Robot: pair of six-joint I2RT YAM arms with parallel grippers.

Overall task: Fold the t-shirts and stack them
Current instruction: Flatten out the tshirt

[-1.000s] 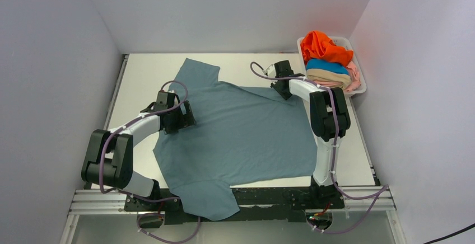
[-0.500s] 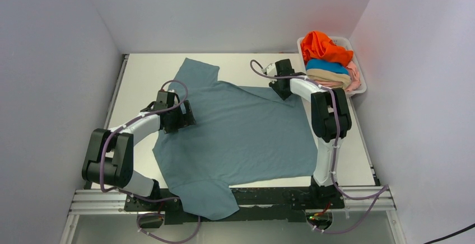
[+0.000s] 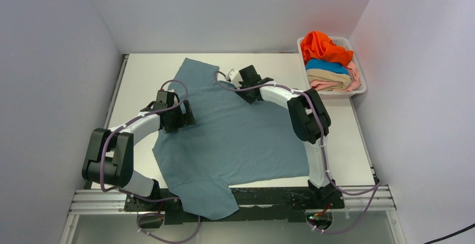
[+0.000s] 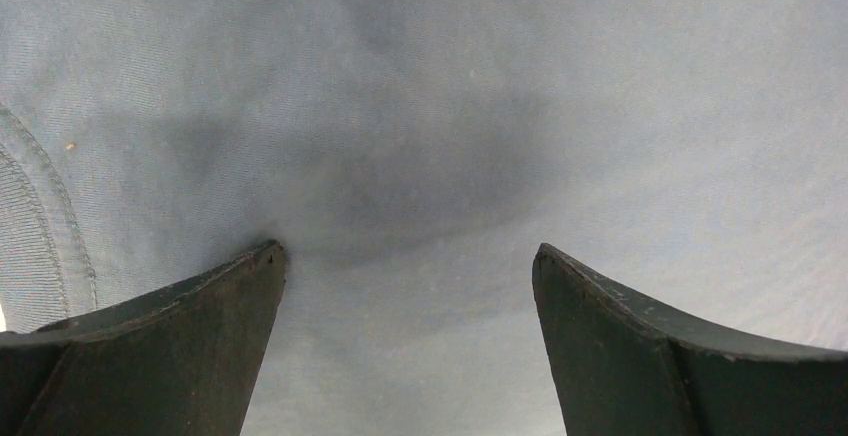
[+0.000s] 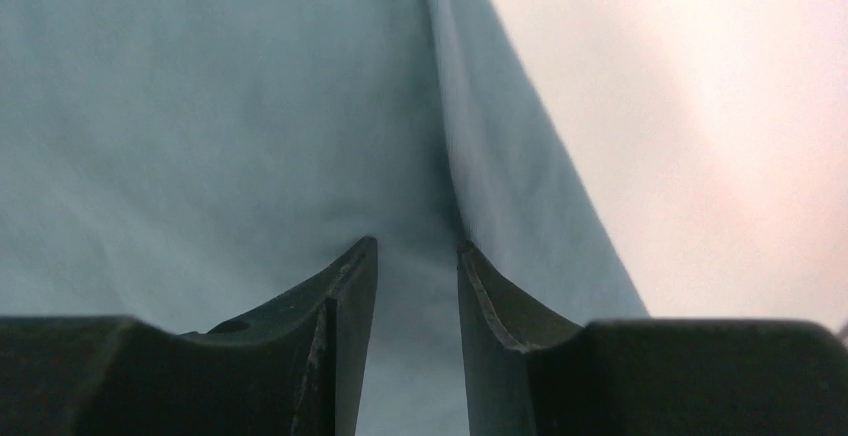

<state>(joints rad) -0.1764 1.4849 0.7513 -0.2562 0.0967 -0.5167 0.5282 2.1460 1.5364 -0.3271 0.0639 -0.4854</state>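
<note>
White table (image 3: 144, 69), grey-blue t-shirt (image 3: 241, 137) spread, left end effector (image 4: 408, 254) wide over it, right end effector (image 5: 415, 246) narrow, grip unclear

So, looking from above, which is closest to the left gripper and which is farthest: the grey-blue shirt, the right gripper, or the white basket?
From the left gripper:
1. grey-blue t-shirt, right underneath it.
2. right gripper, across the shirt, rightward.
3. white basket, far right corner.

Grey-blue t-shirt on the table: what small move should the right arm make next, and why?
Probably close the right gripper on the raised fold of the dusty grey-blue cloth t-shirt: its jaws stand narrowly apart astride it, while the left gripper rests on it wide open.
</note>
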